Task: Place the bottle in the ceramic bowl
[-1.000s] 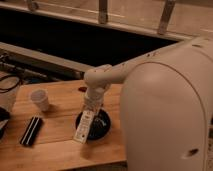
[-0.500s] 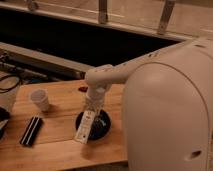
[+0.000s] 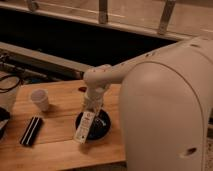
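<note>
Almost nothing has moved since the earlier frames: the bottle [image 3: 84, 126] is where it was, tilted, its upper end under the arm and its lower end reaching past the near-left rim of the ceramic bowl [image 3: 101, 125]. Its white label faces the camera. It overlaps the bowl's left part, but whether it touches the bowl cannot be told. The tool [image 3: 92, 106] sits at the bottle's top, just above the bowl; whether it is clenched on the bottle or has let go cannot be told. The slant probably came from a grip near one end, which let the long body swing down over the dish. Left of the bowl on the wooden bench [image 3: 60, 110] lies a flat black ribbed bar [image 3: 30, 131], and a small white cup [image 3: 40, 99] stands farther back.
</note>
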{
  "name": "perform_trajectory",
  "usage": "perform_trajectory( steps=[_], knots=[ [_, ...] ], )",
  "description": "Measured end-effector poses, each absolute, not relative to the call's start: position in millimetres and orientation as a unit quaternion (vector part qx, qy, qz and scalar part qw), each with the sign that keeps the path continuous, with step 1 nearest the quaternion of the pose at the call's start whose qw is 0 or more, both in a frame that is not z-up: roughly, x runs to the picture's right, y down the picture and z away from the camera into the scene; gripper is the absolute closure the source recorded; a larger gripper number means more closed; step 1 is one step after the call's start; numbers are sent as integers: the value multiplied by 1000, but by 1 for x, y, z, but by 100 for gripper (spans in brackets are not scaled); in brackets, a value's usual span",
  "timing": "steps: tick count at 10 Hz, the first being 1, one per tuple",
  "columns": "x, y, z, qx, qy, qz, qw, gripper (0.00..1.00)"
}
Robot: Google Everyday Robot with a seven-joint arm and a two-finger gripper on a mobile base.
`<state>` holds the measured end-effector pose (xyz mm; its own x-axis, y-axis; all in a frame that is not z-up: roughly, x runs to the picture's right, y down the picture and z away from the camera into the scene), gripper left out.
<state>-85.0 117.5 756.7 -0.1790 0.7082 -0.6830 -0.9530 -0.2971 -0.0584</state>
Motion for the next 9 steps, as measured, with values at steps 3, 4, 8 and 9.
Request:
perform_trajectory(
  steps=[3,4,8,9],
  knots=[
    [-91,119,759,-314,196,740,562,53],
    [-89,118,759,-313,196,741,561,50],
    [-93,119,759,-314,195,737,565,12],
    [-93,119,759,-314,196,737,565,9]
  ],
)
